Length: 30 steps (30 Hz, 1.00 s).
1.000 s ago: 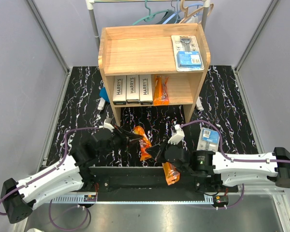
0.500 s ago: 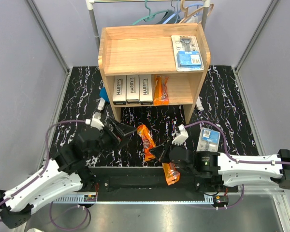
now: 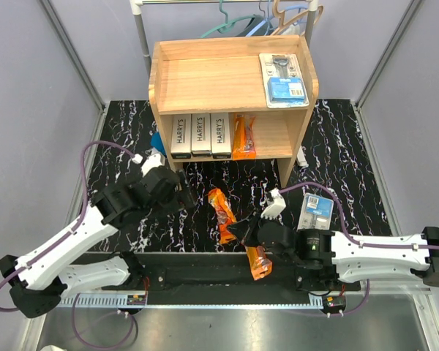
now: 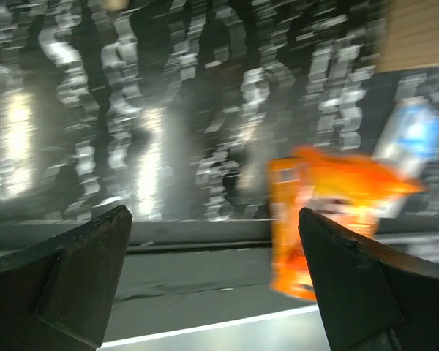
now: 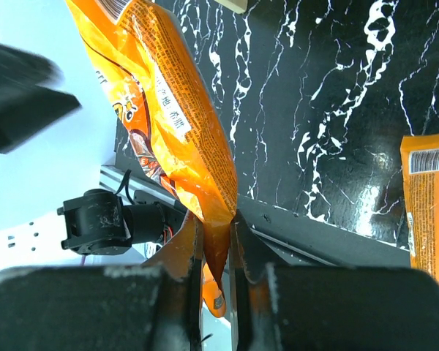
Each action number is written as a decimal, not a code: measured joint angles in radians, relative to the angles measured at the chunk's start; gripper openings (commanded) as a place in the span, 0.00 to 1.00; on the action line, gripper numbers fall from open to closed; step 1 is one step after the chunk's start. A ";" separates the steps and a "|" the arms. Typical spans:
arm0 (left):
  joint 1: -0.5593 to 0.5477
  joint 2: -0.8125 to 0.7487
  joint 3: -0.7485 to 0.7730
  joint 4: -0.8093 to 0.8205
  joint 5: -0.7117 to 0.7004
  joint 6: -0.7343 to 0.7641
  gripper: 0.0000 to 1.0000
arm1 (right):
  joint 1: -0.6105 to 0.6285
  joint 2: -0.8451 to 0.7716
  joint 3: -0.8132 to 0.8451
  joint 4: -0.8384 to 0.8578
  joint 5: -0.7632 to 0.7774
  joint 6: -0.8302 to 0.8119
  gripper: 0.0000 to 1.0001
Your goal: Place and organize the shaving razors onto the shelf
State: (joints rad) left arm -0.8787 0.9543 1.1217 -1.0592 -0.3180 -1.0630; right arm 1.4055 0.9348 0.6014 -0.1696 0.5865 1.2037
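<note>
My right gripper (image 3: 233, 231) is shut on the lower end of an orange snack packet (image 3: 221, 212), which stands above the black marbled table; in the right wrist view the packet (image 5: 168, 110) rises from between the pads (image 5: 195, 256). The left gripper (image 3: 184, 199) hangs open and empty to the left of it, and the packet (image 4: 314, 212) shows blurred beyond its fingers (image 4: 73, 270). The wooden shelf (image 3: 205, 77) holds three HARRY'S boxes (image 3: 200, 134) and an orange packet (image 3: 243, 137) on the lower tier, with a blue blister pack (image 3: 283, 79) on top.
A second loose orange packet (image 3: 257, 263) lies at the table's near edge by the right wrist, also seen as the packet (image 5: 428, 212) at the right of that view. A blue blister pack (image 3: 316, 210) lies on the table to the right. A clothes rail with hangers (image 3: 263, 22) stands behind the shelf.
The left gripper opened, let go of the orange packet and drew back up and to the left. The right gripper stayed shut on the packet, almost in place.
</note>
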 measured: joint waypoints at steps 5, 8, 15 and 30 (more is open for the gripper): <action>0.000 -0.023 -0.005 -0.087 -0.031 0.028 0.99 | 0.000 -0.023 0.000 -0.005 0.002 -0.028 0.00; 0.000 -0.068 -0.021 -0.101 -0.036 0.035 0.99 | 0.000 -0.034 0.010 -0.044 0.010 -0.038 0.01; 0.000 -0.084 -0.079 -0.098 -0.033 0.039 0.99 | -0.006 -0.036 0.091 -0.121 0.033 -0.074 0.01; 0.000 -0.075 -0.102 -0.087 -0.015 0.040 0.99 | -0.322 0.052 0.343 -0.170 -0.149 -0.243 0.02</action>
State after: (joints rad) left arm -0.8787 0.8795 1.0195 -1.1461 -0.3332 -1.0233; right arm 1.0840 0.9871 0.9443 -0.3393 0.4374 0.9611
